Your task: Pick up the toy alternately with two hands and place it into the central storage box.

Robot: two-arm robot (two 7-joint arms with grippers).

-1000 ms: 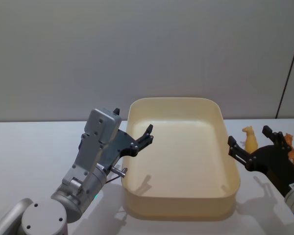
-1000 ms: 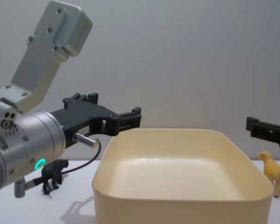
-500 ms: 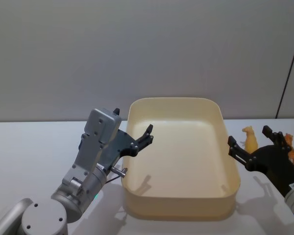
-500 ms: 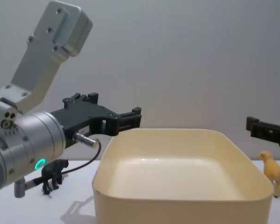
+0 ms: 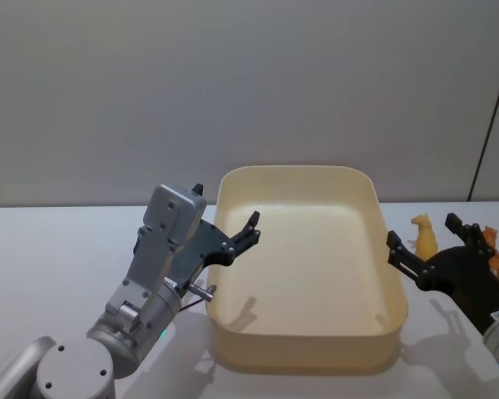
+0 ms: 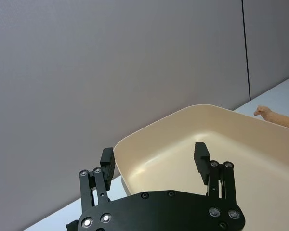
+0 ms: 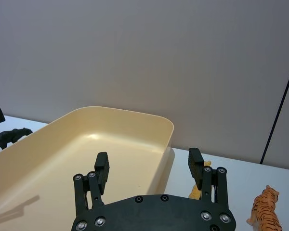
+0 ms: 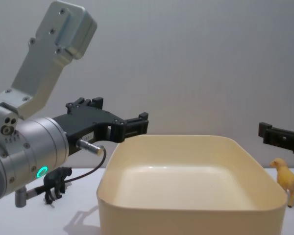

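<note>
White table (image 5: 50, 249) before you: your left gripper (image 6: 154, 154) is spread wide above the left rim of the cream, round-cornered central storage box (image 5: 299, 349) — your right gripper (image 7: 148, 160) is equally wide beside its right wall, with the yellow toy animal (image 8: 285, 182) standing just beyond.

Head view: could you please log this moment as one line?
left gripper open by storage box left rim | right gripper open right of box | box empty | black panther, yellow animal, tiger on table
</note>
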